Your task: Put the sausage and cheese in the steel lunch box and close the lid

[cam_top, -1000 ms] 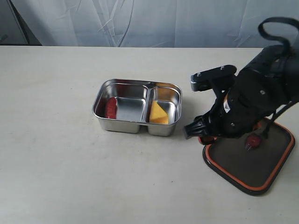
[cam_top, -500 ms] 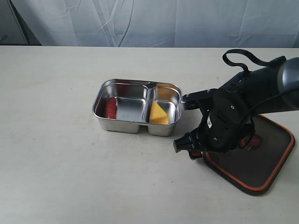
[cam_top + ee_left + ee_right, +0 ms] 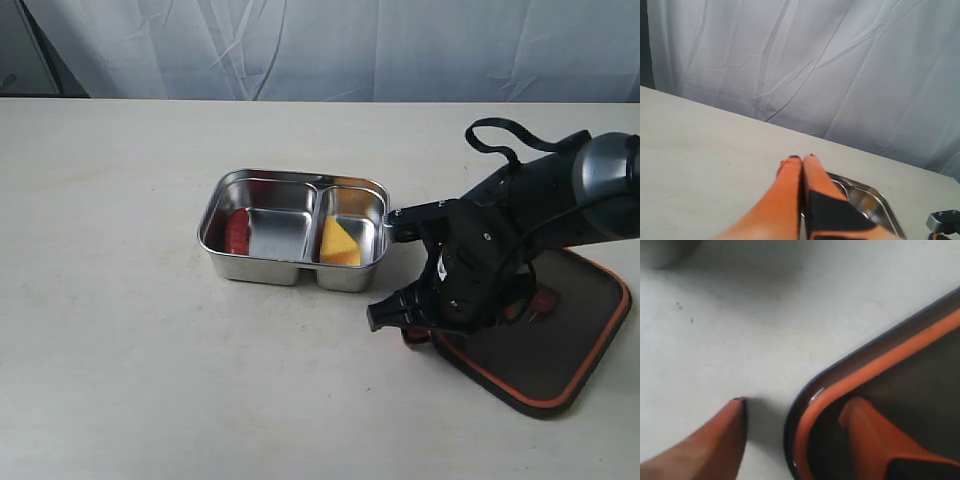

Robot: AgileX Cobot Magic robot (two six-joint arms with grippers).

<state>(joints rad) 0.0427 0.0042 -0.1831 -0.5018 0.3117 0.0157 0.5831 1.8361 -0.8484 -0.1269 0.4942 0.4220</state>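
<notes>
The steel lunch box (image 3: 262, 268) stands in the middle of the table. The red sausage (image 3: 237, 231) lies in its larger left compartment and the yellow cheese (image 3: 339, 243) in the smaller right one. The dark lid (image 3: 560, 350) lies on the table to the right with its orange seal facing up. My right gripper (image 3: 418, 335) is down at the lid's near-left corner. In the right wrist view the right gripper (image 3: 796, 405) is open and straddles the lid's rim (image 3: 890, 360): one finger is outside on the table, the other inside. My left gripper (image 3: 801, 159) is shut and empty.
A white curtain (image 3: 320, 45) hangs behind the table. The left wrist view shows a corner of the lunch box (image 3: 875, 192) beyond the shut fingers and pale tabletop (image 3: 700, 150) to the side.
My right arm has come down and shifted left to the lid's near-left corner. Its jaws have narrowed a little. Box, sausage and cheese have not moved.
</notes>
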